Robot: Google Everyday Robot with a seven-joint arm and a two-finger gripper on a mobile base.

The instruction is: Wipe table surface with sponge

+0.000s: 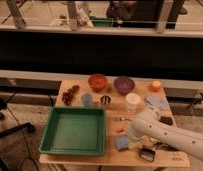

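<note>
One sponge [121, 143] lies flat on the table surface [110, 153], just right of the green tray [72, 150] (near the front edge). I read the gripper [127, 138] directly over it, fingers closed on the sponge. A purple bowl [124, 85] stands well behind.

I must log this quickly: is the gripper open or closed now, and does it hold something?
Gripper: closed on the blue sponge, down at the table surface beside the green tray.

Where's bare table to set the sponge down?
Bare table runs along the front edge, between the green tray and the sponge under the gripper. Crowded: the back row of bowls and cups, and the right side.
</note>
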